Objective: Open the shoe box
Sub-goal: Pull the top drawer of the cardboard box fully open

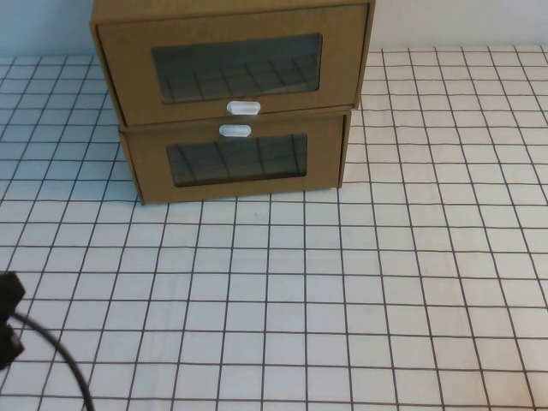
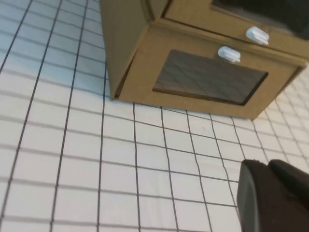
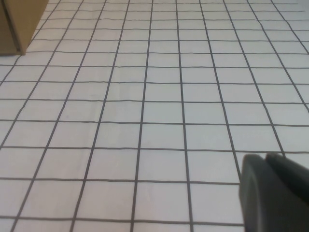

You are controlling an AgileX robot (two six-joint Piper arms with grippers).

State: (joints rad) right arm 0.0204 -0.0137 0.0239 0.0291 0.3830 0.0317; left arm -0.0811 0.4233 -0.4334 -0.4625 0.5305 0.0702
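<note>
Two brown cardboard shoe boxes are stacked at the back of the table, both closed. The upper box (image 1: 231,60) and the lower box (image 1: 235,163) each have a dark window and a white handle (image 1: 243,108) (image 1: 235,130). In the left wrist view the lower box (image 2: 207,77) and its handle (image 2: 228,53) face me. My left gripper (image 2: 266,163) is shut and empty, hovering near the table's front left (image 1: 8,321), well short of the boxes. My right gripper (image 3: 265,155) is shut on nothing over bare table, out of the high view.
A white tablecloth with a black grid (image 1: 342,291) covers the table. A black cable (image 1: 60,360) trails from the left arm at the front left corner. A corner of the box (image 3: 14,24) shows far off in the right wrist view.
</note>
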